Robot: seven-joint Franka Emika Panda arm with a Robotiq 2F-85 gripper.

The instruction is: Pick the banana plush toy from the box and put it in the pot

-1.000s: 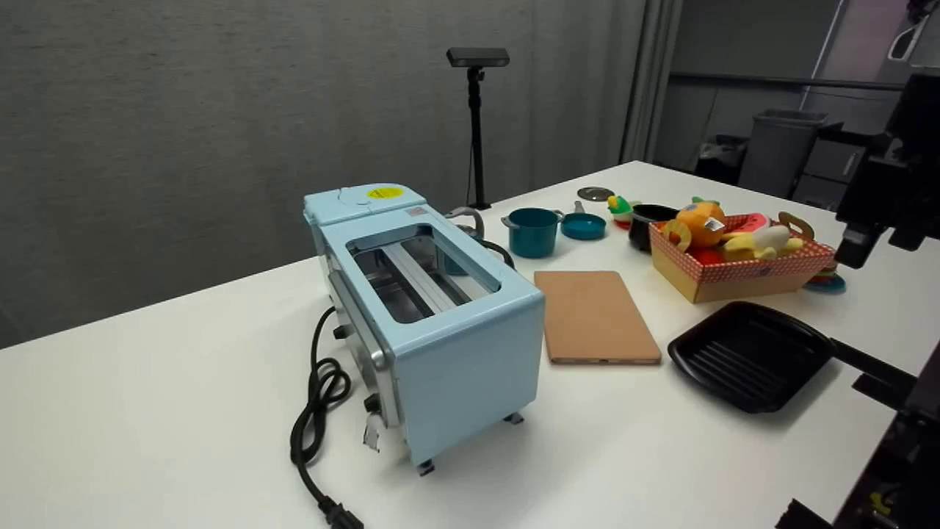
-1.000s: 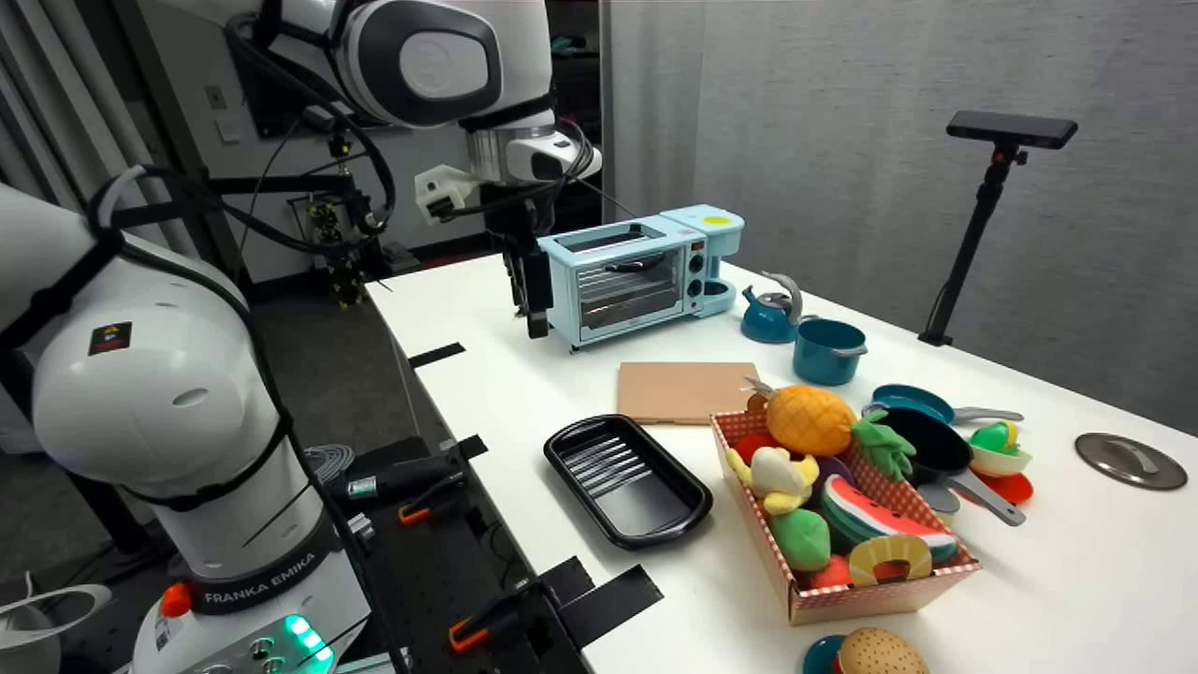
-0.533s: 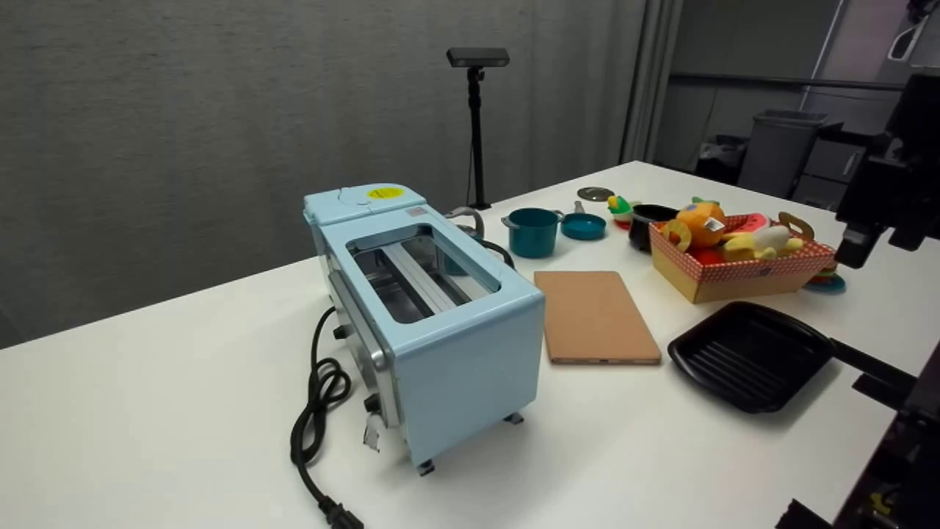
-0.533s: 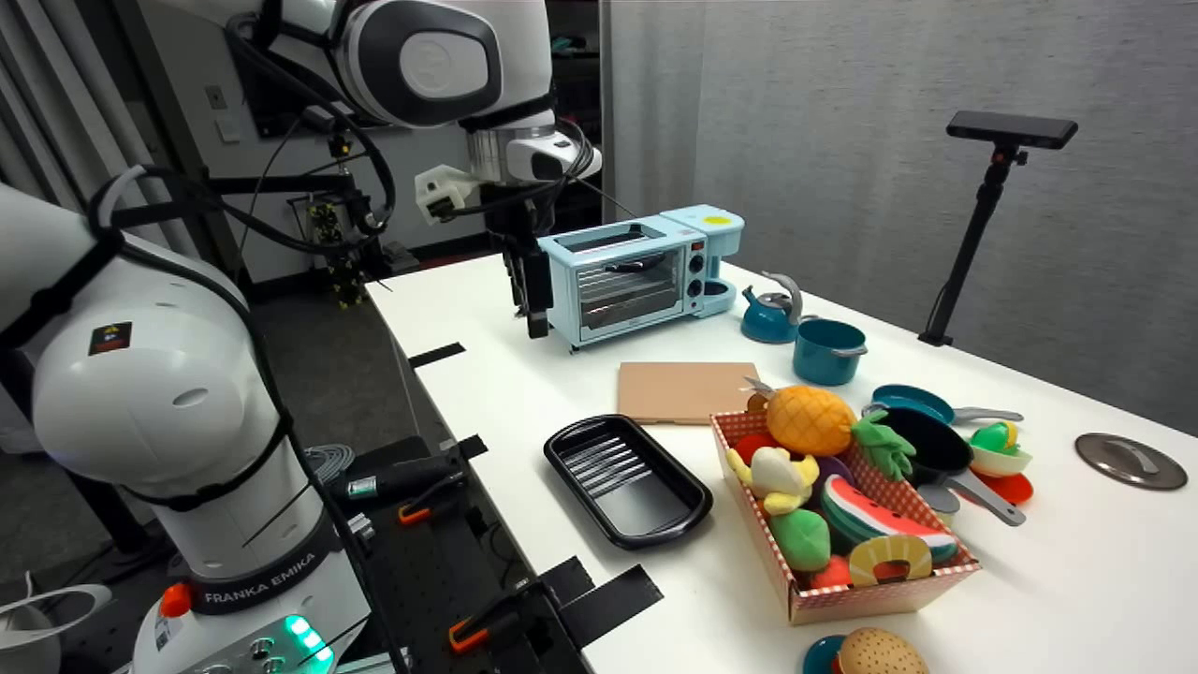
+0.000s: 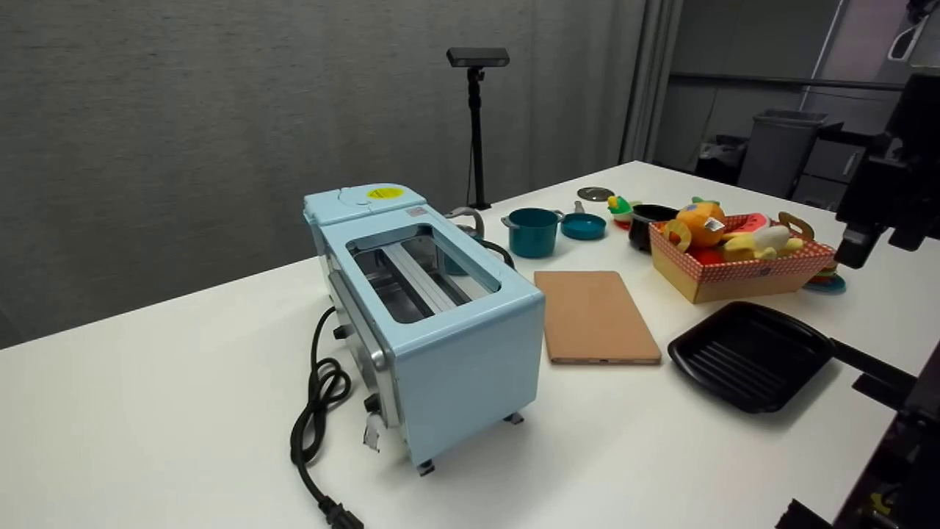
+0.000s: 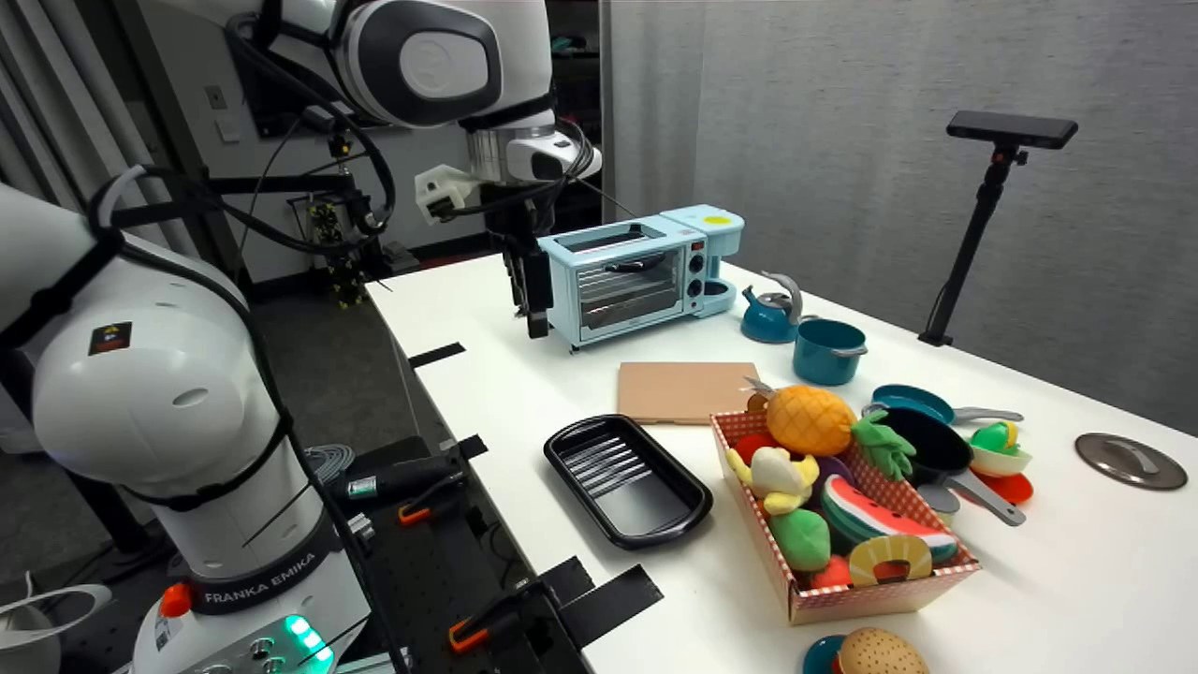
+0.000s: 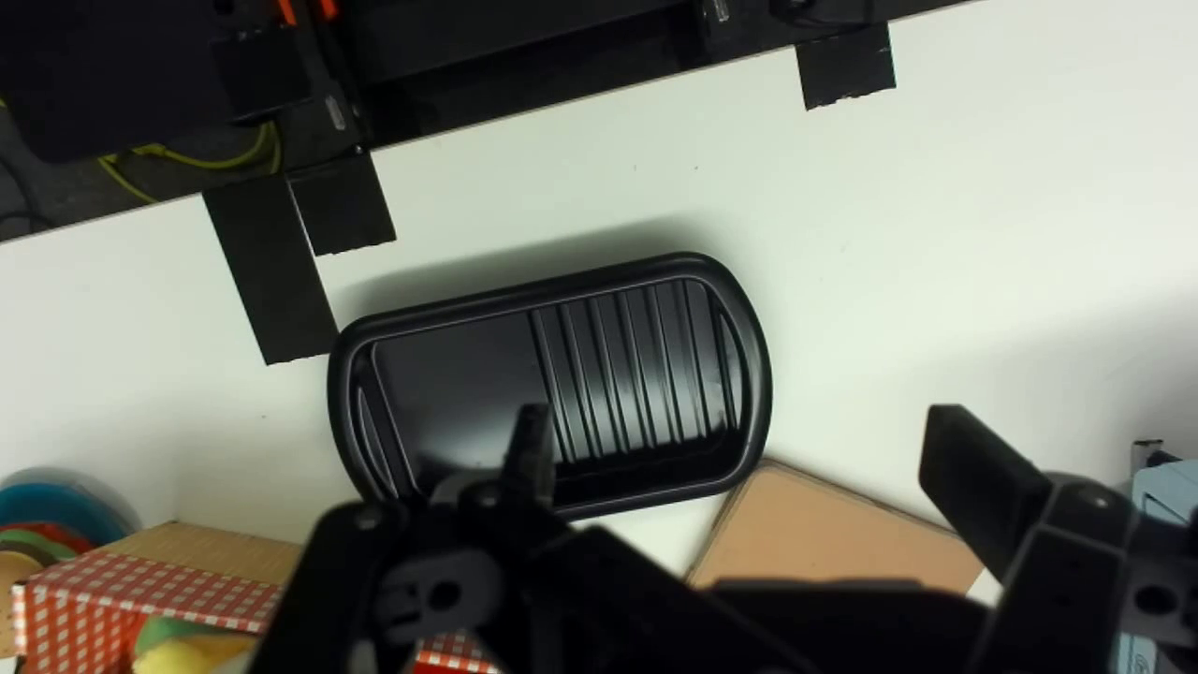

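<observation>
Jaws hung spread wide, gripping nothing. Banana (image 6: pixel 779 476) lay in box (image 5: pixel 756 283), crowded by pineapple (image 6: pixel 810 420) and green toy (image 6: pixel 800 540); off-centre descent risked snagging either. Pot (image 6: pixel 827 354) stood apart on desk (image 6: pixel 1058 580); shallow pinch threatened dropping banana en route.

A yellow-and-white banana plush toy (image 6: pixel 775 479) lies in the rectangular tan box (image 5: pixel 749 287); a round teal pot (image 5: pixel 533 236) stands outside it.
</observation>
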